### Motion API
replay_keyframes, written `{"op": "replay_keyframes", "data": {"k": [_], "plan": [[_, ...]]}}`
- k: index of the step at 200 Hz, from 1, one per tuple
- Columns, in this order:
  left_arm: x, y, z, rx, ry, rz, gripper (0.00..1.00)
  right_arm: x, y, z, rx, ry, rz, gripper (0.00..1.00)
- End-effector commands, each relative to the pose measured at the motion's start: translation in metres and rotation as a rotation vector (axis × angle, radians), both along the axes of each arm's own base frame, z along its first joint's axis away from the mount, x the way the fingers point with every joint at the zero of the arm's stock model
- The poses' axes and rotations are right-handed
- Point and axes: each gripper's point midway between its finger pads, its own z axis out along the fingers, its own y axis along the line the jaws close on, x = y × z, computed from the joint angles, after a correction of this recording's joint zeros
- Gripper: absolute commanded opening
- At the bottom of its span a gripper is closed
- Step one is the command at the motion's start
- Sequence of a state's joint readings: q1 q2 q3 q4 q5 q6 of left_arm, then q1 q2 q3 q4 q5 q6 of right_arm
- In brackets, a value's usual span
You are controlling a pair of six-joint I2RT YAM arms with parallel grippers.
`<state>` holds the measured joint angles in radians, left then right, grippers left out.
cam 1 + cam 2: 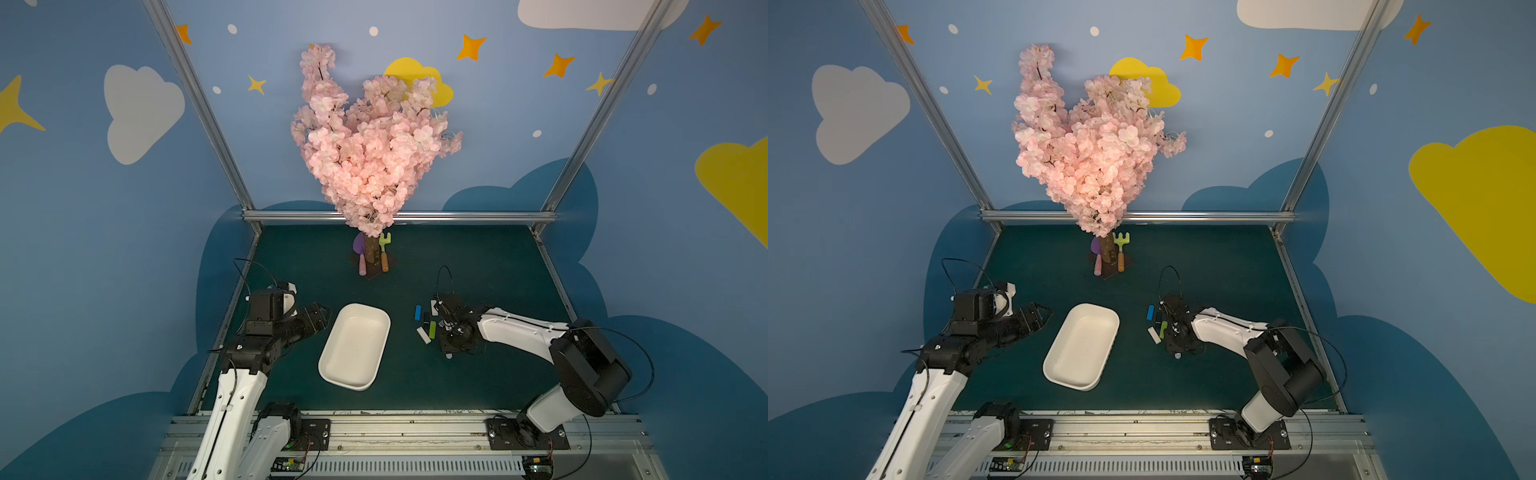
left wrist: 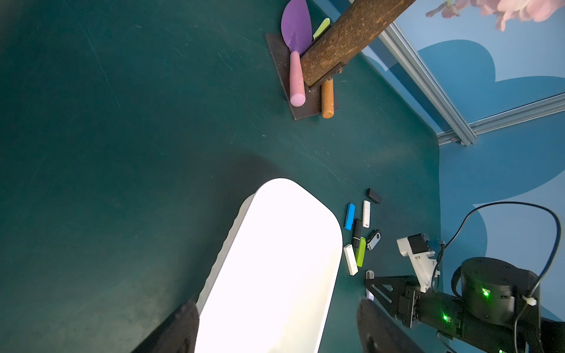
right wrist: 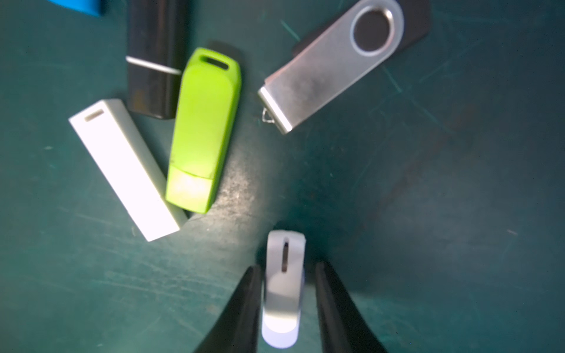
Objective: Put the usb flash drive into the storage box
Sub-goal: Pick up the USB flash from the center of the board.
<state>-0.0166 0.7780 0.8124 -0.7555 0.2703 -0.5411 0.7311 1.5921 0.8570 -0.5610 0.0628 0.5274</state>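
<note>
R gripper [image 3: 287, 266] is hovering low over a pale grey USB drive [image 3: 282, 293], its two dark fingers [image 3: 241, 311] standing close along either long side. Whether they are pinching it yet can't be told: a thin dark line is showing on one side. The drive is lying flat on the dark green mat [image 1: 457, 270], just clear of the green stick [image 3: 203, 128], white stick [image 3: 122, 165], black stick [image 3: 156, 55] & metal swivel stick [image 3: 330, 64]. The white storage box [image 1: 355, 347] is sitting empty btwn the arms, near the pile but not touching it. L gripper [image 1: 324, 320] is hanging beside the box's left side, jaws spread wide, holding nothing.

By the look of it, the squeeze should land square across the drive's mid-length, then lift straight up, so the slick shell isn't twisting out or knocking neighbours. Release low inside the rim.

The mat is showing scuffs & scratches. Behind it a pink blossom tree [image 1: 365, 145] is standing w/ a toy trowel [image 1: 358, 247] & rake [image 1: 384, 241] at its foot, against blue walls [image 1: 104, 249] w/ painted clouds & stars.
</note>
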Motion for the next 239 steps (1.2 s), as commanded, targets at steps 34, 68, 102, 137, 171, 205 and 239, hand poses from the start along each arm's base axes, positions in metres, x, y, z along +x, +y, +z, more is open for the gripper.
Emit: {"op": "replay_keyframes", "data": {"k": [34, 68, 102, 137, 171, 205, 239], "plan": [[0.0, 0.001, -0.005, -0.012, 0.02, -0.006, 0.83, -0.013, -0.002, -0.011, -0.081, 0.064, 0.022, 0.22], [-0.001, 0.002, -0.005, -0.013, 0.02, -0.004, 0.83, -0.01, -0.001, -0.004, -0.09, 0.044, 0.03, 0.15], [-0.001, 0.003, -0.004, -0.01, 0.012, 0.001, 0.83, -0.002, 0.014, 0.036, -0.001, -0.044, 0.087, 0.13], [-0.002, 0.003, -0.001, -0.015, -0.001, 0.005, 0.82, -0.003, 0.056, 0.111, 0.217, -0.158, 0.195, 0.13], [-0.002, 0.004, 0.003, -0.014, -0.021, 0.009, 0.82, -0.004, 0.117, 0.165, 0.449, -0.232, 0.296, 0.13], [-0.003, 0.005, 0.003, -0.013, -0.024, 0.012, 0.82, 0.003, 0.176, 0.17, 0.53, -0.216, 0.386, 0.13], [-0.004, 0.007, 0.002, -0.005, -0.025, 0.021, 0.81, 0.008, 0.229, 0.151, 0.489, -0.204, 0.508, 0.13]]}}
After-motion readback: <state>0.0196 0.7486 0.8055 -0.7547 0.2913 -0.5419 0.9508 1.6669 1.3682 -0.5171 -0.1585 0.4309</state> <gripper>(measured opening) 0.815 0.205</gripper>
